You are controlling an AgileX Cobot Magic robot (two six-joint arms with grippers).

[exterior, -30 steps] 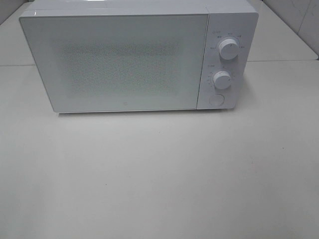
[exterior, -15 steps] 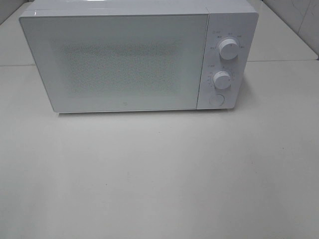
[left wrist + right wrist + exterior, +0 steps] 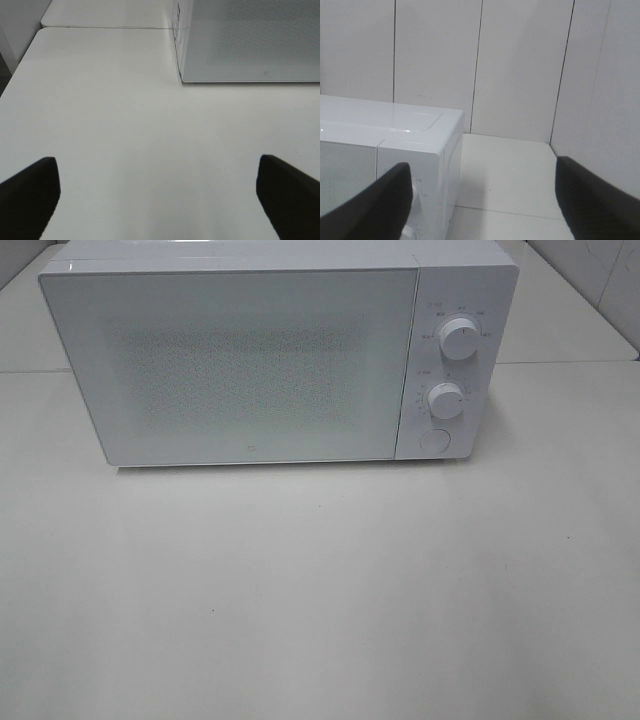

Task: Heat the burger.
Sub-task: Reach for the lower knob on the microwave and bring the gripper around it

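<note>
Closed white microwave [image 3: 240, 360] stands on the table [image 3: 320, 600]; left gripper [image 3: 156, 161] and right gripper [image 3: 484, 166] both spread wide, holding nothing

No text here that I can read.

Microwave [image 3: 250, 360], panel [image 3: 456, 300]: small grey print rings the upper knob [image 3: 458, 338] and the lower knob [image 3: 446, 400]. A short word sits above and to the left of each knob. All of it is too small to make out. The lower knob's ring looks like a scale of ticks and figures, none legible.

Door [image 3: 240, 300]: one tiny square mark [image 3: 250, 451] sits low at the middle, just above the bottom edge. My left wrist camera shows the mark [image 3: 264, 73] too, only as an outline, so I cannot tell the brand.

Same camera: fine side print [image 3: 176, 22] on the microwave's side edge, blurred and unreadable.
</note>
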